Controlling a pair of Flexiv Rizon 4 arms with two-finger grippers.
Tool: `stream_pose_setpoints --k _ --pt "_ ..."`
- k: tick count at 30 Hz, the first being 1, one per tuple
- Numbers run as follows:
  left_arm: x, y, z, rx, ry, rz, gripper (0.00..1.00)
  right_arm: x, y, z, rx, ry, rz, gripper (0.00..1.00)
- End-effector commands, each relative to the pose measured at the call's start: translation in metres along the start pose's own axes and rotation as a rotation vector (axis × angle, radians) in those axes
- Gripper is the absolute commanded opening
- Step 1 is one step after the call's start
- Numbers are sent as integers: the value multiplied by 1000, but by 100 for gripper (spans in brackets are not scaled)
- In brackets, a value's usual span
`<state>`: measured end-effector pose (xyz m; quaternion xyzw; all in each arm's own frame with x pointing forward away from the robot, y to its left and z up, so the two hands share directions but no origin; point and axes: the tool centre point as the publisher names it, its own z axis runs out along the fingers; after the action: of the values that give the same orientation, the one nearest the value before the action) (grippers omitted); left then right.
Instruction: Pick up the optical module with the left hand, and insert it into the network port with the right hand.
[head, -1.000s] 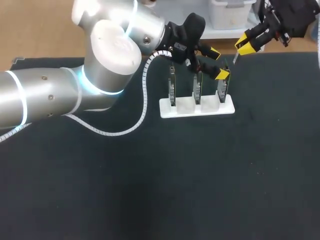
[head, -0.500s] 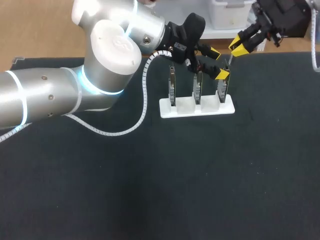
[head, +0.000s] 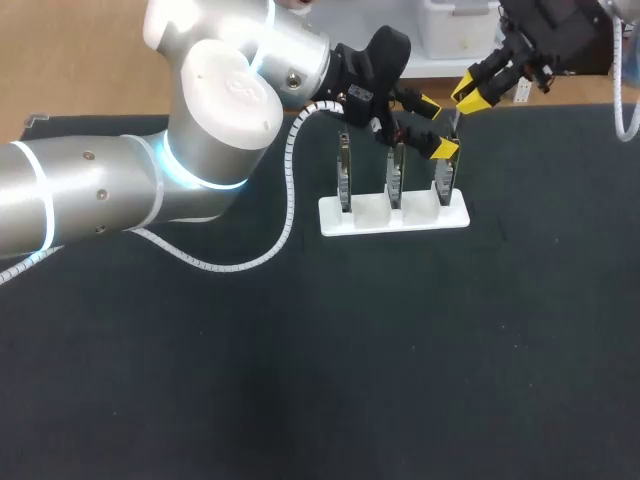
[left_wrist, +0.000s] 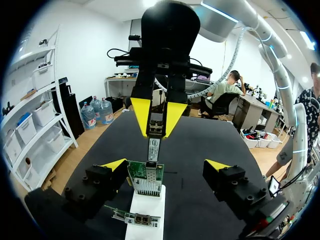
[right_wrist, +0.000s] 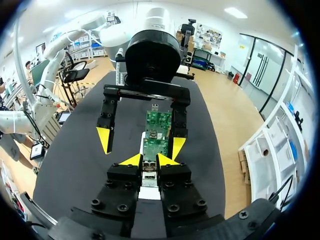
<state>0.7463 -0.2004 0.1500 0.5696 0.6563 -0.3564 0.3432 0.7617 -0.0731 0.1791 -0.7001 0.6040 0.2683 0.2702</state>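
My right tool (head: 470, 92) is clenched on the slim silver optical module (left_wrist: 153, 148), long axis vertical, just above the upright green network-port board (left_wrist: 146, 175); my left tool (head: 436, 127), released, straddles that board.

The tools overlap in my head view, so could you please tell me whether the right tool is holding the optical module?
Observer: Yes; the left wrist view shows the right tool shut on the optical module, which hangs below its fingers.
Operator: Thank you; is the left tool clamping the board?
Observer: No; that view shows the left tool open, one finger on each side of the board.
Operator: Is the module lined up?
Observer: It hangs upright just over the board's upper edge; I cannot tell whether it has entered.
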Motion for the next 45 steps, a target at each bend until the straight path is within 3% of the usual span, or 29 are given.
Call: stream_pose_setpoints --k 1,45 --pt "-1 1 0 1 3 0 100 0 0 1 -1 1 3 0" --pt "-1 1 0 1 3 0 100 4 -3 9 12 9 31 0"
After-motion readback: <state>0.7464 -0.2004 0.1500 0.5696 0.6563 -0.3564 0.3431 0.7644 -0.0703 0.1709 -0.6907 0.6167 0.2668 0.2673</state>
